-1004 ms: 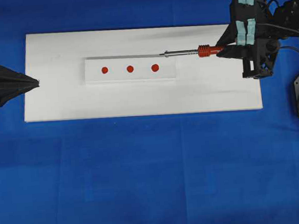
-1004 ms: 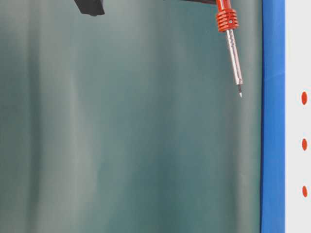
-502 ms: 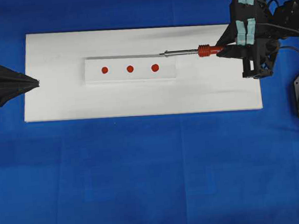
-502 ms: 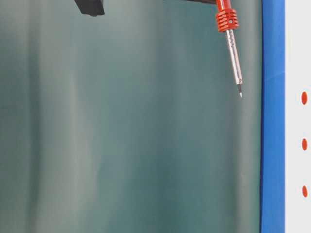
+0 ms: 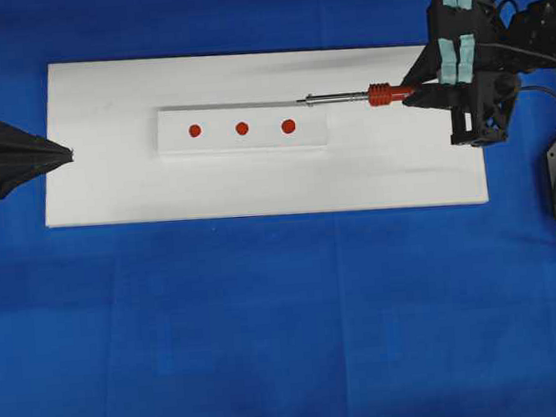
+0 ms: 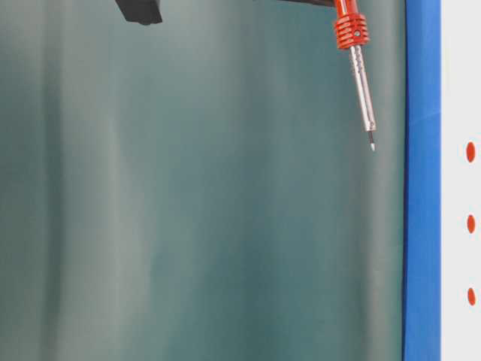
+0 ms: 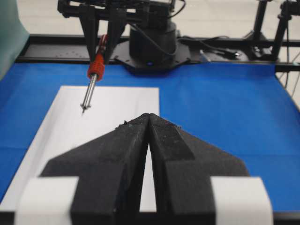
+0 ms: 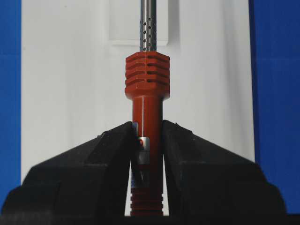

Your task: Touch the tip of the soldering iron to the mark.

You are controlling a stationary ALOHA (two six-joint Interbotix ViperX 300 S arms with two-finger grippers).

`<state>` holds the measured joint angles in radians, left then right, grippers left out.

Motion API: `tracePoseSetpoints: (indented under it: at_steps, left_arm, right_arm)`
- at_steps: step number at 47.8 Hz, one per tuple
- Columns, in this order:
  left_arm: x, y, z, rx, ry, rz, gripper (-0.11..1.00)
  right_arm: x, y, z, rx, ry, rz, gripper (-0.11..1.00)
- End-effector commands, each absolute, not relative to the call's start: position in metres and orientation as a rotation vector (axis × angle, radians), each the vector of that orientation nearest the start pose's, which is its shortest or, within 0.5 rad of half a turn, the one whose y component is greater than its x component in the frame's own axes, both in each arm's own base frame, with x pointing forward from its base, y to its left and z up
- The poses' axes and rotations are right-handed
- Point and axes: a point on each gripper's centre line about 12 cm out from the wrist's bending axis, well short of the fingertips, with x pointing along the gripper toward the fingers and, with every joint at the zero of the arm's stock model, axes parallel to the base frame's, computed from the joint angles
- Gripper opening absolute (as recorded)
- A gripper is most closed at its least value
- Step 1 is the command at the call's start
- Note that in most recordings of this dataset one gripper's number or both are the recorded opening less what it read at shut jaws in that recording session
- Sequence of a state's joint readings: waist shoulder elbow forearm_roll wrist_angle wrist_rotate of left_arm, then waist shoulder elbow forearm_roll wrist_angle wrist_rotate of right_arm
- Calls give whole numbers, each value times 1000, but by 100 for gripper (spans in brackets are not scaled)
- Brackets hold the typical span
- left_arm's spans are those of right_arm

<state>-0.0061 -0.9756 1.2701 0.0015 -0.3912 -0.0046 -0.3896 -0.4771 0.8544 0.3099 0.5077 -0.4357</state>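
The soldering iron (image 5: 380, 94) has a red-orange handle, a ribbed red collar (image 8: 147, 75) and a silver shaft. My right gripper (image 5: 413, 92) is shut on its handle (image 8: 146, 117) and holds it level, pointing left. The tip (image 5: 299, 101) hangs over the top right edge of a white strip (image 5: 245, 144) that carries three red marks (image 5: 288, 126). In the table-level view the tip (image 6: 372, 147) stands clear of the board, short of the nearest mark (image 6: 470, 151). My left gripper (image 5: 69, 152) is shut and empty at the board's left edge, seen too from its wrist (image 7: 148, 116).
The strip lies on a white board (image 5: 115, 191) on a blue cloth (image 5: 267, 324). The right arm's black base (image 7: 150, 51) stands beyond the board's far end in the left wrist view. A black cord runs off the right arm (image 5: 534, 52).
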Motion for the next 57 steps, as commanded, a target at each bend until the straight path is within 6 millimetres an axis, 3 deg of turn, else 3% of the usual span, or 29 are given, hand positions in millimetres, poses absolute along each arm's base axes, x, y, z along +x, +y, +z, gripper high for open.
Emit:
tracePoseSetpoints:
  at_steps: [1, 27, 57]
  left_arm:
    - [191, -2, 273, -4, -112, -9, 2]
    - [191, -2, 273, -4, -112, -9, 2]
    - [191, -2, 273, -4, -112, -9, 2]
  right_arm:
    - [259, -88, 224, 75, 838, -161, 6]
    - [273, -95, 181, 97, 934, -167, 6]
    - [280, -89, 165, 96, 968, -146, 6]
